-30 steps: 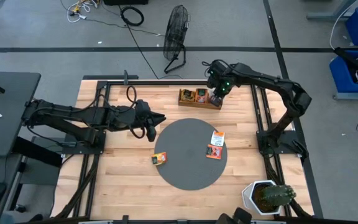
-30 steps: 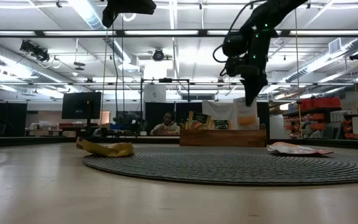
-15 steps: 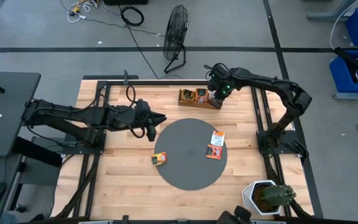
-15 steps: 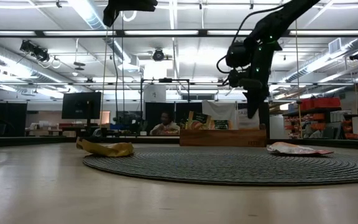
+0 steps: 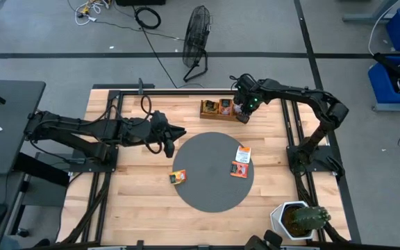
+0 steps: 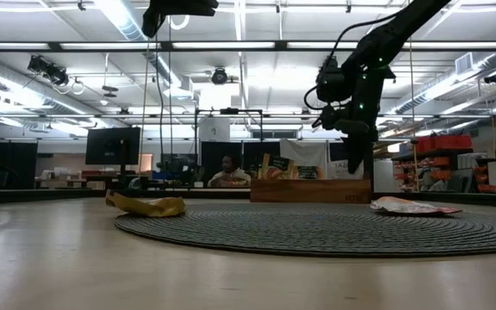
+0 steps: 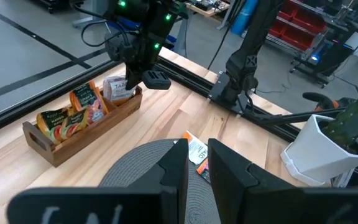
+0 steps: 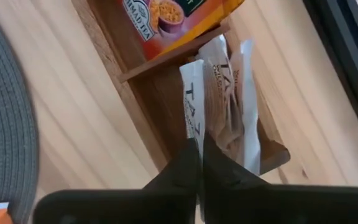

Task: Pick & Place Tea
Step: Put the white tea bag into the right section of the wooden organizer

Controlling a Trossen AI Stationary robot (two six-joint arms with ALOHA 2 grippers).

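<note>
Tea placement partly done: a white sachet (image 8: 194,93) is pinched by the closed right gripper (image 5: 241,110) inside the tray's (image 5: 207,115) end compartment, orange sachets (image 7: 73,112) are filed, three sachets (image 5: 240,162) are left on the mat (image 5: 207,173), and the left gripper (image 5: 171,141), nearly closed and empty, is kept waiting.

A grey floor (image 5: 61,62) surrounds the wooden table (image 5: 137,201). Beyond the table's far edge stands a black fan (image 5: 197,38), with cables (image 5: 144,15) nearby. Ceiling strip lights (image 6: 119,13) glow overhead.
</note>
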